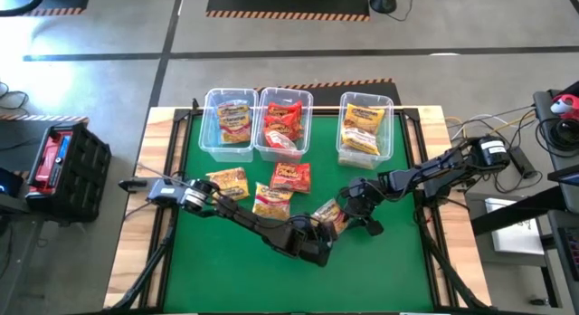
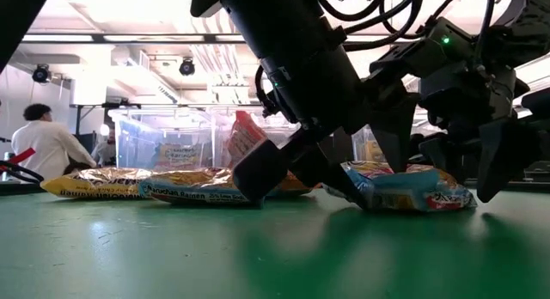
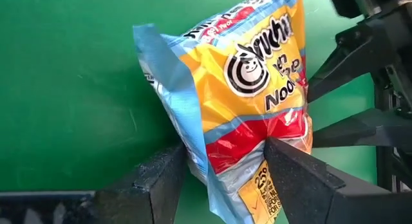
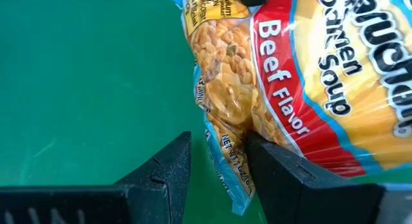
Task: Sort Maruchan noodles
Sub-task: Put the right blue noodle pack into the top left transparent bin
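Note:
The noodle packet [image 1: 327, 213] at the table's middle is orange-yellow with a red band and blue edges. It also shows in the low view [image 2: 408, 189] and both wrist views [image 3: 251, 89] [image 4: 322, 76]. My left gripper [image 1: 318, 233] [image 3: 225, 176] reaches in from the left and is part open around the packet's near end. My right gripper [image 1: 355, 209] [image 4: 219, 172] is closed on the packet's right edge, whose crimped seam [image 4: 226, 161] lies in the gap between the fingers. Those fingers touch it. My left gripper is part open at the noodle packet's end below the red band [image 3: 241, 163], one finger [image 3: 161, 182] on each side. The fingers come low, slanting from the table's near-left side. In the low view the packet's underside [image 2: 412, 204] rests on the green mat.
Three clear bins with packets stand along the far edge [image 1: 228, 125] [image 1: 283, 127] [image 1: 366, 127]. Loose packets lie left of centre [image 1: 228, 182] [image 1: 291, 176] [image 1: 271, 203]. Green mat [image 1: 389, 270] stretches toward the near edge. A person [image 2: 43, 149] stands in the room behind.

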`<state>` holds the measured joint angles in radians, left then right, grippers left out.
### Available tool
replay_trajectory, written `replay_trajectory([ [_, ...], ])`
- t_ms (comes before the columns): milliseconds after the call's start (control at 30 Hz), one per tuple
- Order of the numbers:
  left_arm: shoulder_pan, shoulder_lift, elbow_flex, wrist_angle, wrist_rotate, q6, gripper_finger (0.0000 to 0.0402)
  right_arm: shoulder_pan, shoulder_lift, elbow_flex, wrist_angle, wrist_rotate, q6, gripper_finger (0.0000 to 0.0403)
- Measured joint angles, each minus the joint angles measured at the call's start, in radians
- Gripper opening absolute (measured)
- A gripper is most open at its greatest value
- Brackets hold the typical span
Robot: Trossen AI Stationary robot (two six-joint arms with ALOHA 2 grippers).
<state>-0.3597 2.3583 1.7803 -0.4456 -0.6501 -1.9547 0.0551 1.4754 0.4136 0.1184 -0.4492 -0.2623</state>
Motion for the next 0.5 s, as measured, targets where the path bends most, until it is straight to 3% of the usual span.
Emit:
replay_trajectory([
  [233, -0.009, -0.001, -0.002, 0.035, -0.036, 0.052, 0.0191, 0.000, 0.000, -0.002, 0.006, 0.001, 0.000, 0.0141],
  [500, -0.029, -0.007, -0.001, 0.086, 0.048, 0.063, 0.0189, 0.000, 0.000, -0.005, 0.018, 0.004, 0.000, 0.0141],
])
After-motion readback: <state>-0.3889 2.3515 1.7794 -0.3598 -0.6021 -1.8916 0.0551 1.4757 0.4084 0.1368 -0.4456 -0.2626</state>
